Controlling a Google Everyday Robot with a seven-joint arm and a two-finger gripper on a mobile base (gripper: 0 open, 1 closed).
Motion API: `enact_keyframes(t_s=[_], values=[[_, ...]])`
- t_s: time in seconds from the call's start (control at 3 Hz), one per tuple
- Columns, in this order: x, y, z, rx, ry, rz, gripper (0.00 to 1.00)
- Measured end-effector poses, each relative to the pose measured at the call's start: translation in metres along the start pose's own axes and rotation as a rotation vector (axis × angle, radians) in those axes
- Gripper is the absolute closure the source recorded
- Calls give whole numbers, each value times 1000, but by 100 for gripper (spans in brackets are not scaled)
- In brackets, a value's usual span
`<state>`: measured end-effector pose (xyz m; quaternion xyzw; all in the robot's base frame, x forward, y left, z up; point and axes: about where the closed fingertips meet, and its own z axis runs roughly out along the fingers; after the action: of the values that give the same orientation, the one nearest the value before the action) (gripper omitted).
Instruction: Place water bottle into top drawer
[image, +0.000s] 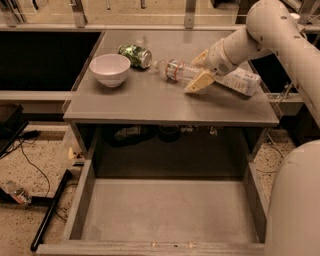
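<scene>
Water bottle (176, 70) lies on its side on my worktop (150, 102) — pincer (200, 70) spread wide around its base; top drawer (170, 215) open.

The bottle (176, 71) lies on the table (150, 105), cap toward 9 o'clock, with the gripper (200, 70) at its 3 o'clock end. The can (135, 55) is at its 10 o'clock and the bowl (110, 69) at 9. The drawer (170, 215) stands open at 6.

water bottle (176, 71): clear, on its side on tabletop (150, 100), gripper (198, 70) at base | top drawer (170, 215): open
</scene>
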<state>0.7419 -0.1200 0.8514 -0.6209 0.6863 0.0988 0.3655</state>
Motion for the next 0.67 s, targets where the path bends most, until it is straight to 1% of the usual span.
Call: enact_keyframes(t_s=[0.33,0.67], values=[[0,0,0,0,0,0,66],[0,0,0,0,0,0,88]])
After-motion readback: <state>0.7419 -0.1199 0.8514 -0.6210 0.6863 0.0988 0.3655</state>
